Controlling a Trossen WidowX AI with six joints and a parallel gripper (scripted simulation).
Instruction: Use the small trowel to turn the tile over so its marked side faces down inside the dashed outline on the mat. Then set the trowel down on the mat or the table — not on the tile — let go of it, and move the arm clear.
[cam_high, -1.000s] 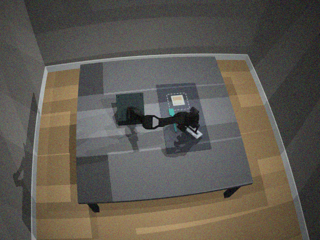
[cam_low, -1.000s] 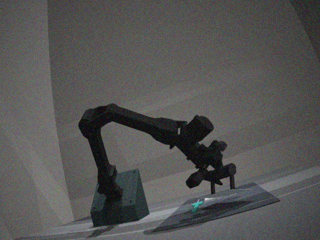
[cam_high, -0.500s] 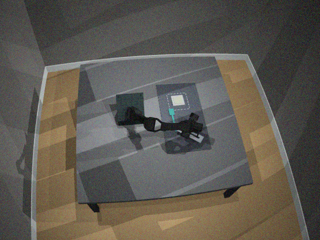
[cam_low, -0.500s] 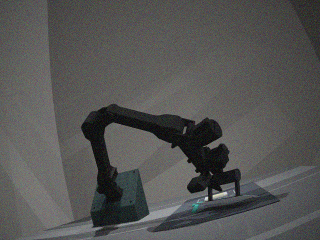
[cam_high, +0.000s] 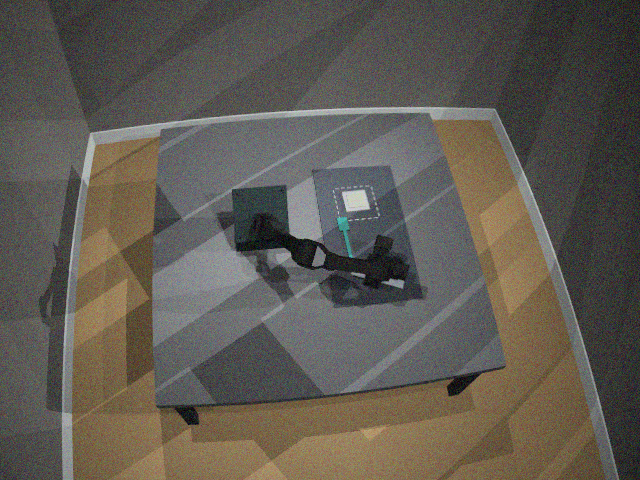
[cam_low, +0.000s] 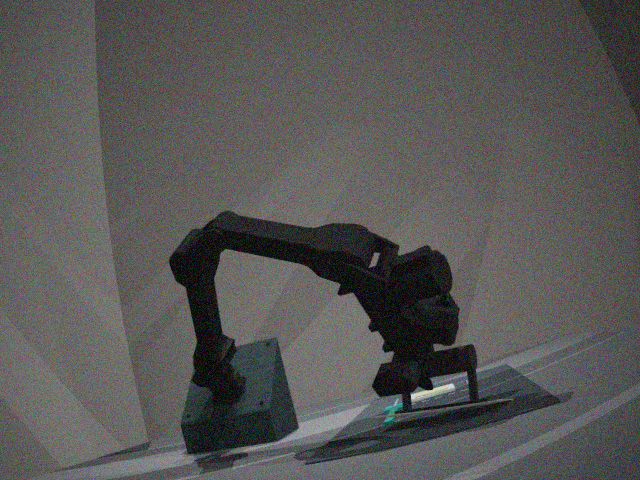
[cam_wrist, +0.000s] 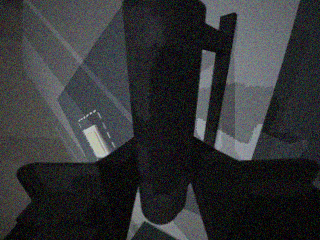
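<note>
A pale square tile (cam_high: 356, 200) (cam_low: 439, 390) (cam_wrist: 96, 141) with a faint inner square lies flat inside the dashed outline (cam_high: 378, 209) (cam_wrist: 104, 122) on the dark mat (cam_high: 351, 176) (cam_low: 535, 395). I cannot tell which side is the marked one. My gripper (cam_high: 377, 266) (cam_low: 426, 374) (cam_wrist: 163, 135) is shut on the handle of the trowel (cam_high: 397, 283) (cam_low: 462, 356) (cam_wrist: 162, 75). The trowel's pale blade is roughly level, low at the front of the mat and apart from the tile. The arm hides much of it; contact with the mat cannot be told.
A teal tool (cam_high: 343, 223) (cam_low: 390, 411) with a square head and thin handle lies on the mat between the tile and the gripper. The arm's base block (cam_high: 261, 198) (cam_low: 242, 408) stands left of the mat on the grey table (cam_high: 361, 330).
</note>
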